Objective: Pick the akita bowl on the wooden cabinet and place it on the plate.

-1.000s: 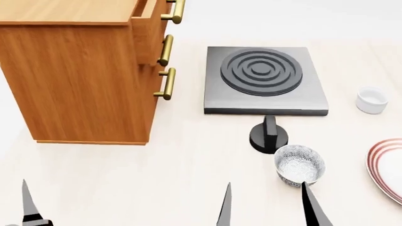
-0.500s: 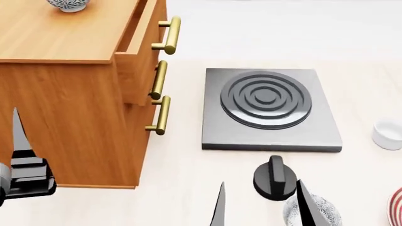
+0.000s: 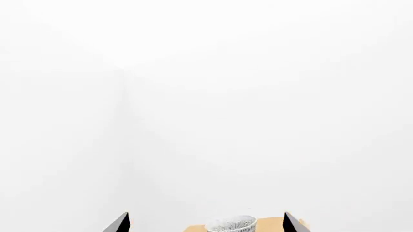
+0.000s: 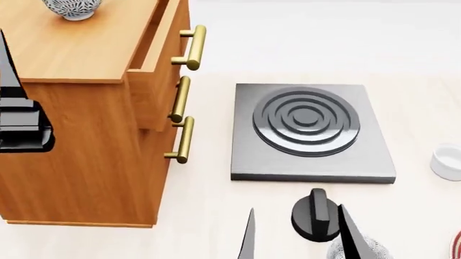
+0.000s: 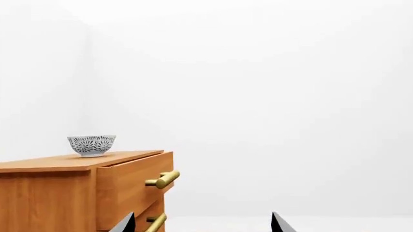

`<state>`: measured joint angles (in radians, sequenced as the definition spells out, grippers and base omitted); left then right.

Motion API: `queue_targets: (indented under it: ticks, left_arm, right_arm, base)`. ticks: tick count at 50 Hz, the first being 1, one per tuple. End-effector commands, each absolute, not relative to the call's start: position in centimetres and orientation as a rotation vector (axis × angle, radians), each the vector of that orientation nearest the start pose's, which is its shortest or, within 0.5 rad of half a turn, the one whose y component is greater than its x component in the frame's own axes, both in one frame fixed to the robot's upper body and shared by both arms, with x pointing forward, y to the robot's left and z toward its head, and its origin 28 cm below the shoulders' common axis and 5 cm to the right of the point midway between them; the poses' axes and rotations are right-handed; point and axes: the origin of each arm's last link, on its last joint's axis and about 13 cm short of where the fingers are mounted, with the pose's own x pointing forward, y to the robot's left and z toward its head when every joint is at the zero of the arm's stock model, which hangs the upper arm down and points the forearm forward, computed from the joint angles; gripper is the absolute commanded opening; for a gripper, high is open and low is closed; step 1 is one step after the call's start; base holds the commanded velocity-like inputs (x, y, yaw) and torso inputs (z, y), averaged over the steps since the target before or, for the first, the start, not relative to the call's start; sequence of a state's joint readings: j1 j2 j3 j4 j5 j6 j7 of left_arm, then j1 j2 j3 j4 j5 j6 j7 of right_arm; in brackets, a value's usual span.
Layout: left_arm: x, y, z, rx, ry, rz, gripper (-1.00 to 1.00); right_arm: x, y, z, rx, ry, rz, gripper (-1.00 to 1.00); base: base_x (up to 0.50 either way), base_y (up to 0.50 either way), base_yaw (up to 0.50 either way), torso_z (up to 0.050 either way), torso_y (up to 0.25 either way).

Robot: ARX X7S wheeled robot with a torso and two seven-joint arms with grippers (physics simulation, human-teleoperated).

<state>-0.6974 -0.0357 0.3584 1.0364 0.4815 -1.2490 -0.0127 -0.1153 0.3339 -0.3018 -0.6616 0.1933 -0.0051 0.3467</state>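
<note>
The left gripper has risen to the cabinet top, jaws spread and empty, facing the akita bowl on the wooden cabinet; the reach can begin. The right gripper waits open by the stove knob. The plate is probably that red edge.

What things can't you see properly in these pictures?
- Plate: head view, only a red sliver; the picture's edge cuts it off.
- Lower speckled bowl: head view, cut by the bottom edge, partly behind the right gripper.
- Cabinet-top bowl: head view, top cut off.
- Left gripper: wrist view shows only its fingertips.
- White cup: cut at the edge.
</note>
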Motion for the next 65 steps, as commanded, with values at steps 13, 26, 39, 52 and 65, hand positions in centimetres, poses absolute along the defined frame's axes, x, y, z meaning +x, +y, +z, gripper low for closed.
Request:
queue_targets:
  ticks: [13, 26, 39, 52, 65]
  left_arm:
    - [20.1, 18.6, 28.5, 0.211, -0.598, 0.149, 1.00]
    - [20.0, 18.5, 29.7, 0.216, -0.629, 0.131, 1.00]
    - [19.8, 18.4, 31.2, 0.226, -0.628, 0.113, 1.00]
    - [22.6, 17.5, 32.4, 0.279, -0.461, 0.071, 1.00]
    - [24.6, 17.5, 35.7, 0.242, -0.407, -0.042, 1.00]
  right_arm:
    - [16.1, -8.4, 12.1, 0.062, -0.473, 0.116, 1.00]
    - [16.2, -8.4, 12.1, 0.066, -0.457, 0.105, 1.00]
    - [16.1, -8.4, 12.0, 0.058, -0.453, 0.104, 1.00]
    - [16.1, -8.4, 12.1, 0.061, -0.455, 0.104, 1.00]
    - [16.1, -8.4, 12.1, 0.063, -0.456, 0.105, 1.00]
  base:
    - [0.49, 0.00, 0.00, 0.000, 0.001]
    - [0.11, 0.00, 0.00, 0.000, 0.000]
    - [0.00, 0.00, 0.00, 0.000, 0.000]
    - [0.00, 0.00, 0.00, 0.000, 0.000]
    - [0.00, 0.00, 0.00, 0.000, 0.000]
